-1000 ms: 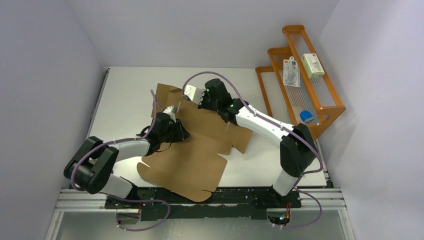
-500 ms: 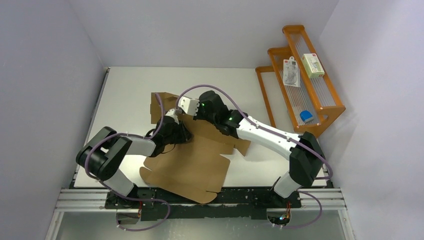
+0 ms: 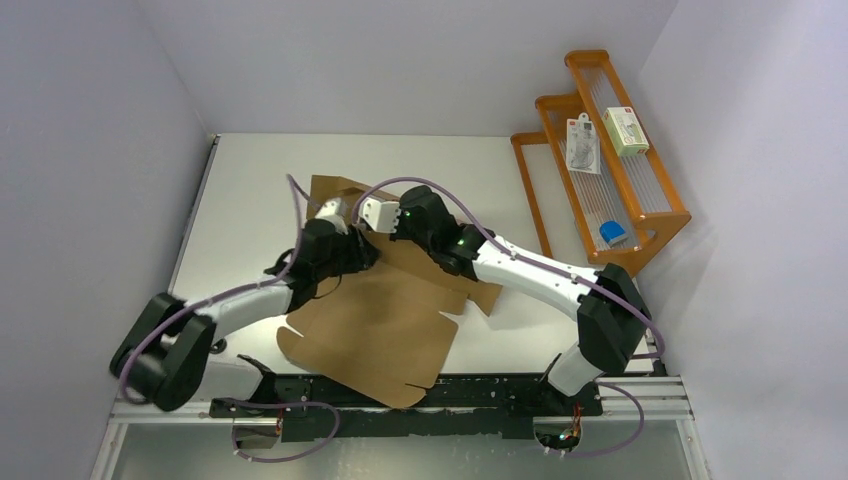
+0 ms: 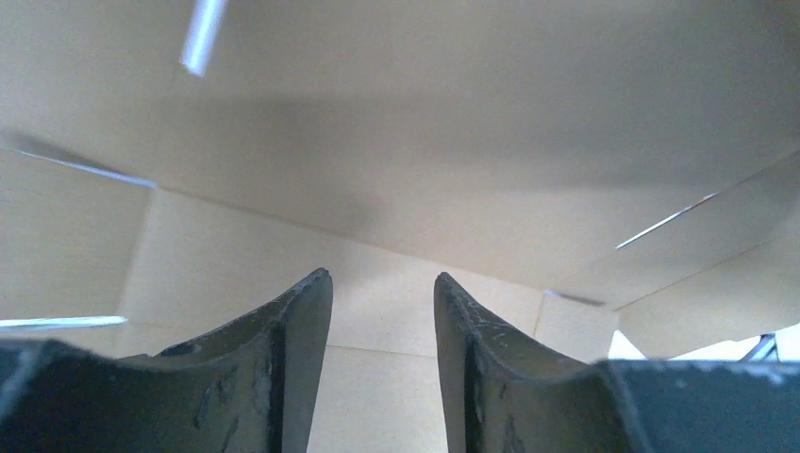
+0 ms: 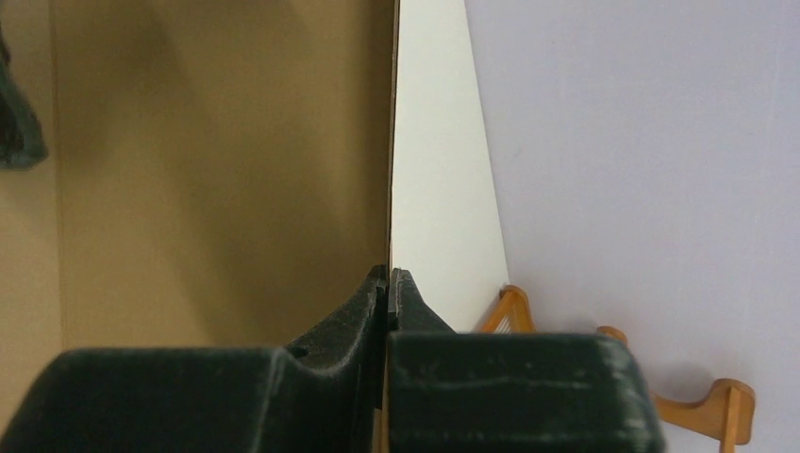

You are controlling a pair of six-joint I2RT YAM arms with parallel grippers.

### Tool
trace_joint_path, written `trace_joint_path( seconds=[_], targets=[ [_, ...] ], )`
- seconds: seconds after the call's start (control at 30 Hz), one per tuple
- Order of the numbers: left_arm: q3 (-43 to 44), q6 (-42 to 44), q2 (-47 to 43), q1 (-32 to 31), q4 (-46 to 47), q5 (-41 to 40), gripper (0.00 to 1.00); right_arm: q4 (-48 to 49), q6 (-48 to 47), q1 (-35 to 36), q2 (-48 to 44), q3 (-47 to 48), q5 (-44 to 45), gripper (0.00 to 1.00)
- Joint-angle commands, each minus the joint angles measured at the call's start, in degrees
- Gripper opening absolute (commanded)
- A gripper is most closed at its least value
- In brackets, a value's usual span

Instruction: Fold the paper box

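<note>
Looking down, I see the white table (image 3: 250, 190) with the paper box (image 3: 380, 320) spread as a brown sheet across its middle, reaching the near edge. My right gripper (image 5: 388, 283) is clenched on the thin edge of a far flap. My left gripper (image 4: 380, 276) is released just beside it, fingers apart, cardboard close ahead

Plain brown paper box (image 3: 375, 325), white counter (image 3: 250, 190), orange rack (image 3: 660, 210), pale lilac walls (image 3: 400, 60), black-and-white arms (image 3: 530, 272).
</note>
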Motion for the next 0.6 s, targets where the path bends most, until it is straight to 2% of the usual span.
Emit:
trace_joint_path(
  seconds=[0.0,0.1,0.27,0.47,0.57],
  targets=[
    [3.21,4.2,-9.44,5.0,-9.17,-2.71,0.52,3.49,-4.11,-1.18,0.31,-0.11,2.19,0.03],
    [2.77,5.01,-11.57,10.65,-10.4,-2.65,0.57,4.54,-6.46,-1.56,0.53,-0.01,3.27,0.03],
    [3.89,7.73,-9.52,18.58,-9.74,0.32,0.64,4.09,-8.48,-2.12,0.01,0.51,0.93,0.03],
    [6.12,12.72,-6.71,21.26,-2.58,5.12,0.72,3.65,-9.28,-2.22,-0.68,-0.53,-1.85,0.04],
    [7.1,15.93,-6.69,21.4,-2.73,2.73,0.73,3.39,-8.95,-2.21,-0.77,-0.81,-1.65,0.04]
  ],
)
